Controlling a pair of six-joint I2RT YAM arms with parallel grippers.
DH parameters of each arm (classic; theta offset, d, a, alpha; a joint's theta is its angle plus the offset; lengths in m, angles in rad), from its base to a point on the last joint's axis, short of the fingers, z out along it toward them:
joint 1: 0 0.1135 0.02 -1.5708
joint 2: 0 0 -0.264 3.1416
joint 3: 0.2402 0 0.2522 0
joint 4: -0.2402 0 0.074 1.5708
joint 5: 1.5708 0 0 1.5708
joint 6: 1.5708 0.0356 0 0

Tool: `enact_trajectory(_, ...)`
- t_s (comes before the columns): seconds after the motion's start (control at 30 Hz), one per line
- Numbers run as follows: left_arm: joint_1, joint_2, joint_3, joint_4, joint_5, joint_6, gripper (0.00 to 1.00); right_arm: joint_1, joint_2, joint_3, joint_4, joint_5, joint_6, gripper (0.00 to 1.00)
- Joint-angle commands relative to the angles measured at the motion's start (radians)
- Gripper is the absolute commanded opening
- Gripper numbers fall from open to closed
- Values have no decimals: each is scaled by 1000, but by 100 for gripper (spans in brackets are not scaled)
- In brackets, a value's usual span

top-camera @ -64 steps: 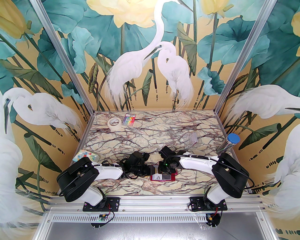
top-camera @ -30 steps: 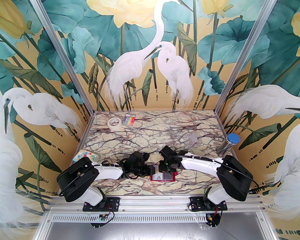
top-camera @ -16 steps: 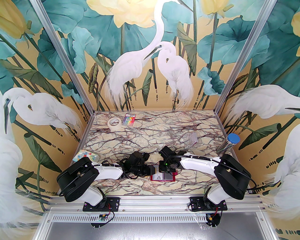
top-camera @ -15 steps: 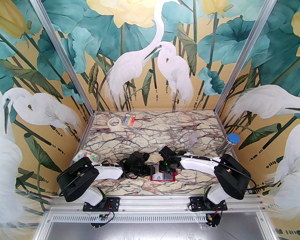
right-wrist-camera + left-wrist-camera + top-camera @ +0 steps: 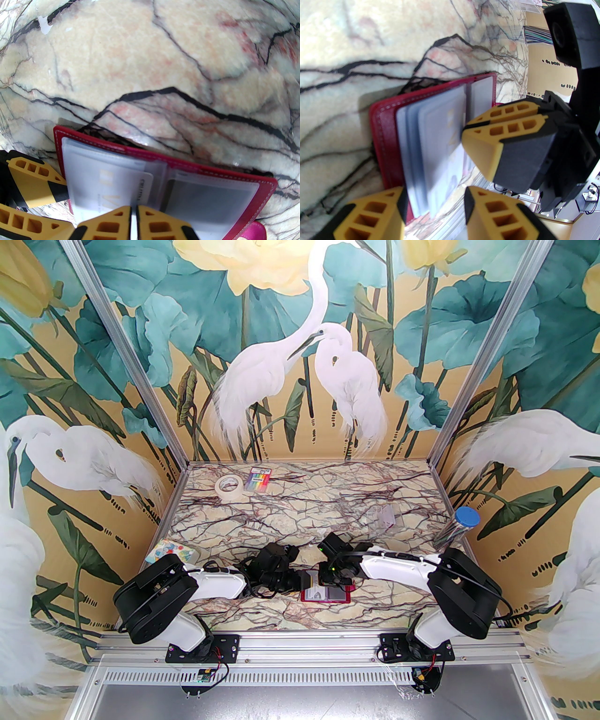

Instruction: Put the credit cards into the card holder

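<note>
**Top view.** The wallet [image 5: 326, 595] lies open on the marble table [image 5: 304, 512], between the two grippers. The left gripper [image 5: 300, 581] is at its left edge and the right gripper [image 5: 332, 581] is over its far half. A tape roll [image 5: 229, 487] and a clear case [image 5: 382, 517] lie well beyond both grippers.

**Left wrist view.** The left gripper [image 5: 433, 211] has its jaws apart, astride the near edge of the clear sleeves of the wallet [image 5: 380, 131]. One finger lies against the red cover. Ahead of it, the right gripper [image 5: 467, 128] has its fingers pressed together at the edge of a pale card [image 5: 440, 140], which rests on the sleeves.

**Right wrist view.** The right gripper [image 5: 134, 218] is closed to a thin slit, pinching the near edge of the pale card [image 5: 121, 182]. The card sits partly in a left-hand sleeve just ahead of the fingertips, and its end reaches the fold of the wallet [image 5: 164, 159]. To the right gripper's left, the left gripper [image 5: 66, 209] flanks the wallet's left edge.
</note>
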Motion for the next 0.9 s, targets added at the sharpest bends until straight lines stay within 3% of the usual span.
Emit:
enact_trajectory(0.0, -12, 54, -15, -47, -71, 28, 46, 5, -4, -22, 0, -4, 5, 12)
enact_trajectory(0.87, -13, -47, 3, -108, -79, 57, 47, 5, 11, -50, 44, -18, 12, 12)
